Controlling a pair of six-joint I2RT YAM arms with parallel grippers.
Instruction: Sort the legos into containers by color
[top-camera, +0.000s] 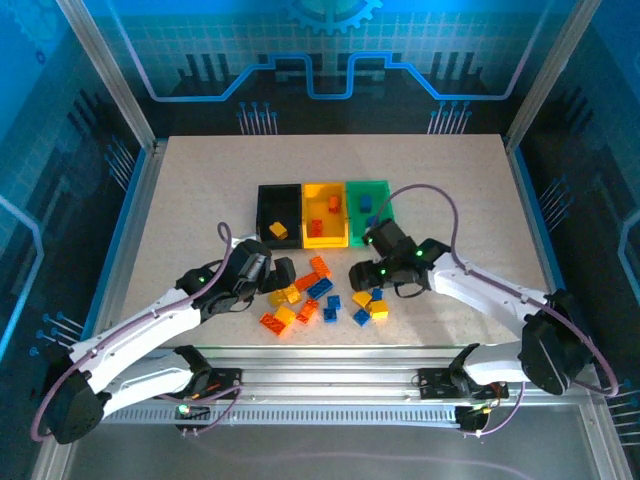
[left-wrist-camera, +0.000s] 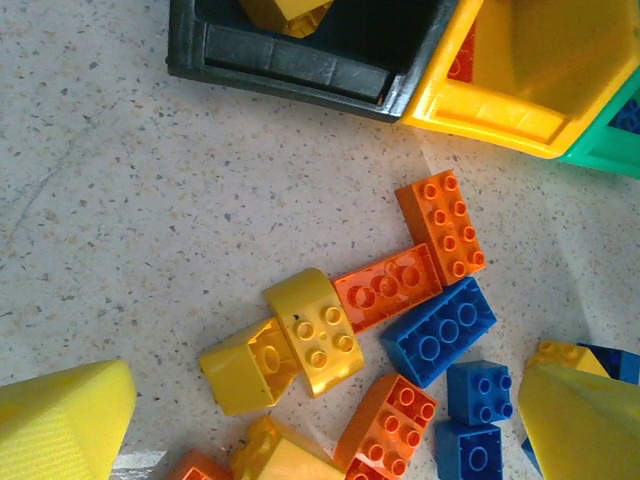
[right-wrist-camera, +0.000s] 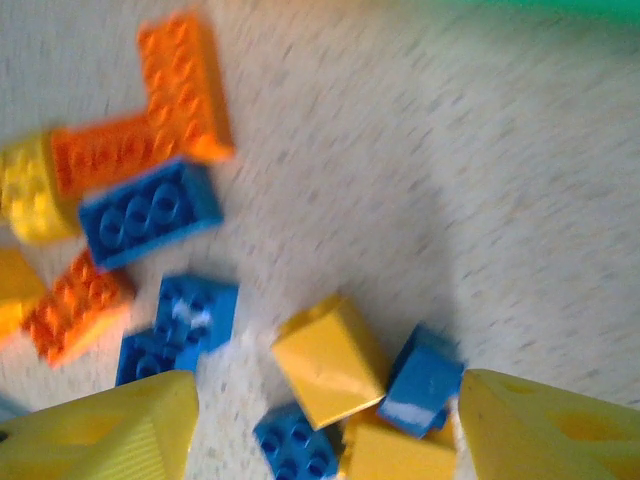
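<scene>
The legos (top-camera: 310, 295) lie in a loose pile of yellow, orange and blue bricks in front of the containers: a black bin (top-camera: 262, 215), a yellow bin (top-camera: 325, 241) and a green bin (top-camera: 368, 184) in a row. A yellow brick (top-camera: 278, 231) sits in the black bin, two orange ones (top-camera: 334, 203) in the yellow, two blue ones (top-camera: 365, 203) in the green. My left gripper (left-wrist-camera: 320, 440) hangs open over a curved yellow brick (left-wrist-camera: 315, 335). My right gripper (right-wrist-camera: 325, 430) is open above a yellow brick (right-wrist-camera: 330, 360) and a blue brick (right-wrist-camera: 425, 380).
The pale speckled table (top-camera: 200, 200) has free room left and right of the bins. Metal frame posts (top-camera: 110, 75) and blue walls surround it. In the left wrist view the black bin's corner (left-wrist-camera: 290, 70) is just beyond the pile.
</scene>
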